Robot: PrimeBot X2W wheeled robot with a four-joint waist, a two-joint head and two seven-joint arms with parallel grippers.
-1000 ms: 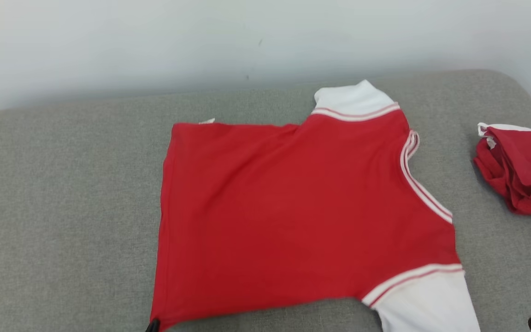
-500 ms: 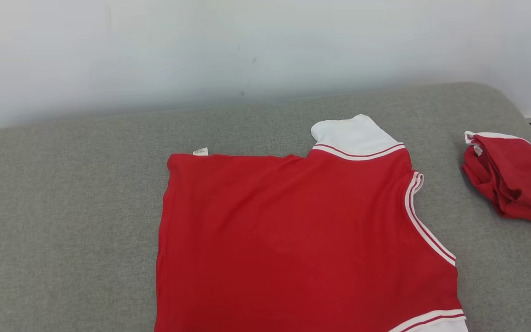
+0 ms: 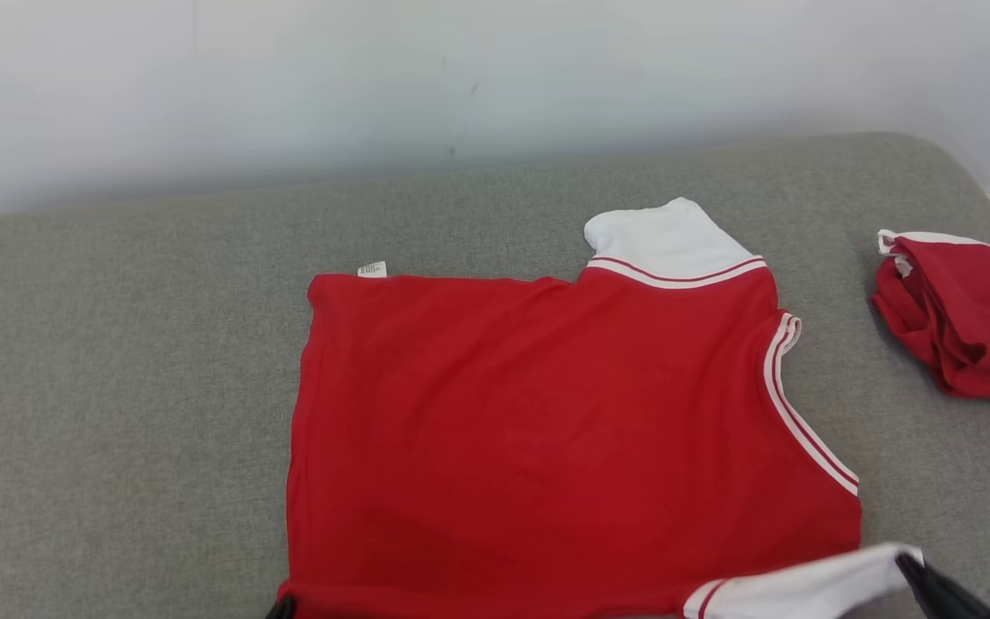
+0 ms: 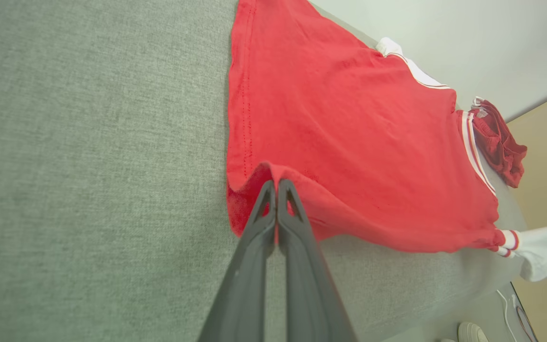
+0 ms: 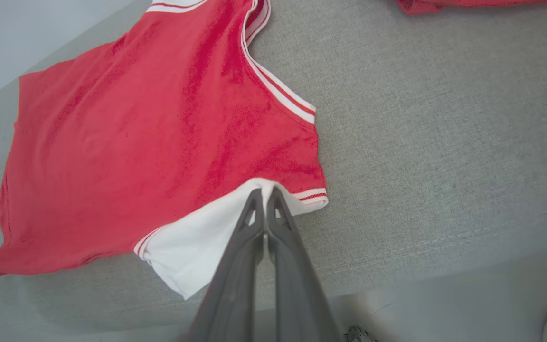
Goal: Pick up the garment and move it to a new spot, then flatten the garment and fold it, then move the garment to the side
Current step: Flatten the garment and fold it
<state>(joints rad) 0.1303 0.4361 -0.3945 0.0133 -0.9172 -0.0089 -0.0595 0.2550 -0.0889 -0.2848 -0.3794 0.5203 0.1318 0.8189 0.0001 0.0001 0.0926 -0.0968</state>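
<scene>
Left gripper (image 4: 276,183): I pinch the hem corner (image 4: 245,204).
Right gripper (image 5: 264,192): I clamp the near white sleeve (image 5: 197,247).
Garment (image 3: 546,430): flat on the grey cushion (image 3: 117,387) beyond both my grippers.
Long axis: runs from my left gripper's side to my right's, neckline pointing right.

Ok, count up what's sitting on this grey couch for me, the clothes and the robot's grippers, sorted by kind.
Spread shirt, red with white sleeves: 1
Bunched red garment: 1
Grippers, each shut on the spread shirt's near edge: 2, the left gripper and the right gripper
Total: 4
</scene>
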